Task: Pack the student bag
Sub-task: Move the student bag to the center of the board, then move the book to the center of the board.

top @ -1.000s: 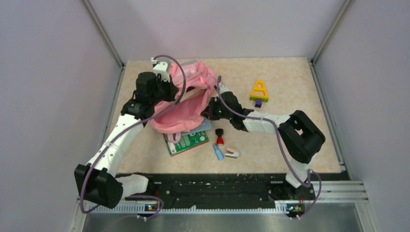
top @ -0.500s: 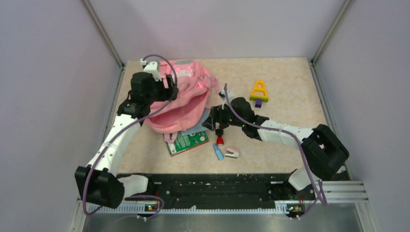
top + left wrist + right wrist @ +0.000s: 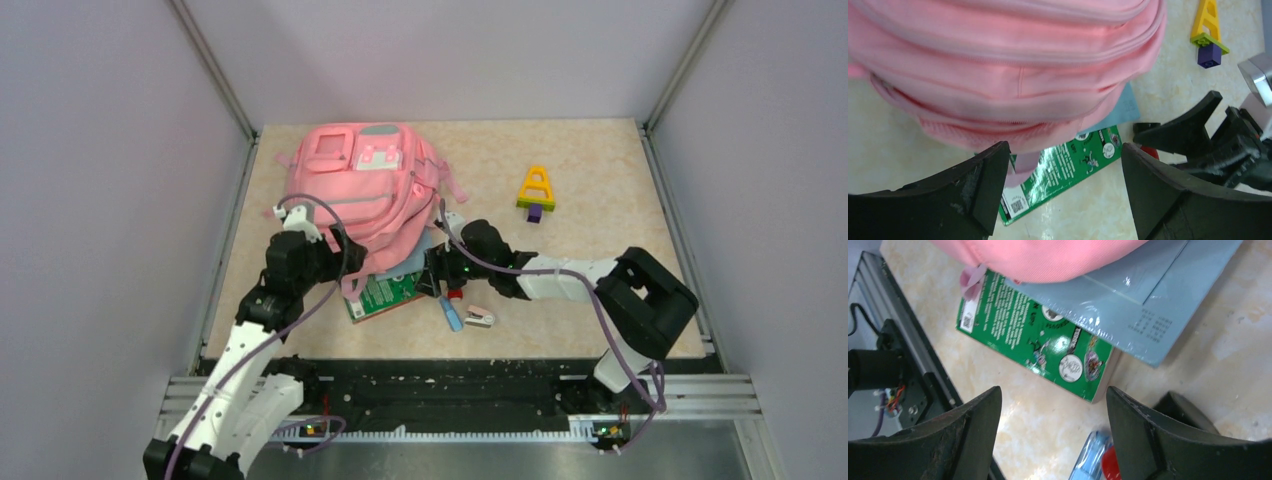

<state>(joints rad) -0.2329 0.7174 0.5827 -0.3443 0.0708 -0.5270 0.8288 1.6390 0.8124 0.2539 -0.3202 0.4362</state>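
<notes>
Nearest the arms, mid-table: a small pink-grey stapler (image 3: 480,317) and a blue tube-like item (image 3: 452,314), just beside each other. The right gripper (image 3: 1053,405) is low over the tabletop (image 3: 600,180), jaws spread, holding nothing. A red-and-black piece (image 3: 455,291) sits at its tip. The left gripper (image 3: 1064,167) is likewise spread and empty, at the bag's near edge. A green book (image 3: 385,293) lies flat with a grey-blue wrapped book (image 3: 1148,305) on top, both partly under the student bag (image 3: 355,180). The bag lies toward the far-left corner, front pockets up. Toward the far-right corner: a yellow triangular toy (image 3: 536,187) touching a purple block (image 3: 534,212).
</notes>
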